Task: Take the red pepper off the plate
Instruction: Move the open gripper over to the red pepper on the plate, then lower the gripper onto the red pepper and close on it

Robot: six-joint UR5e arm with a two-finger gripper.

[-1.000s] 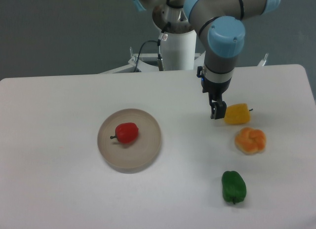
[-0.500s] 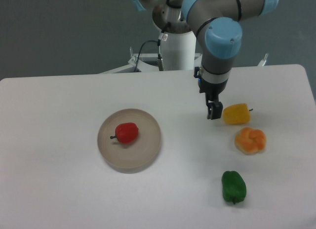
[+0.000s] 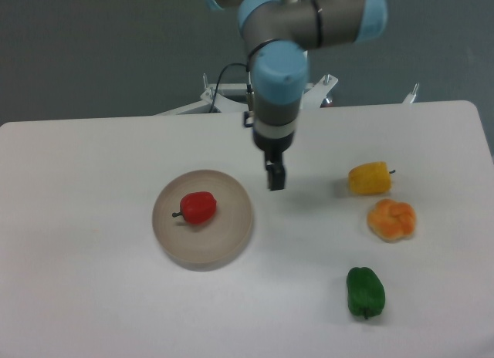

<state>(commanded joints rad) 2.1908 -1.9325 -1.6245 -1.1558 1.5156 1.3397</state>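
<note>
The big white table [image 3: 93, 296] fills most of the view. The robot arm [image 3: 275, 72] reaches down from 12 o'clock. A second ago it hung far over by the yellow pepper [image 3: 370, 178]. Now it has swung across toward the plate [image 3: 231, 234], so it looks like it is on its way to the thing it has to grab.

The plate sits a bit left of the middle of the table. The red pepper [image 3: 198, 207] lies on it, near the plate's middle, with its little stem pointing to 9 o'clock. It has not moved.

The gripper [image 3: 275, 179] points down just past the plate's rim, at about 2 o'clock from the plate. It holds nothing. The fingers look close together, but they are too small and dark, so I cannot tell if they are open or closed.

The orange thing [image 3: 391, 220] sits at 5 o'clock from the yellow pepper. The green pepper [image 3: 365, 292] is at 5 o'clock on the table. All three are well apart from the gripper now and did not move.

I think the gripper has to go a little more toward 8 o'clock, come down over the red pepper, and then squeeze it. The pepper is shiny and round, so it might slip.
</note>
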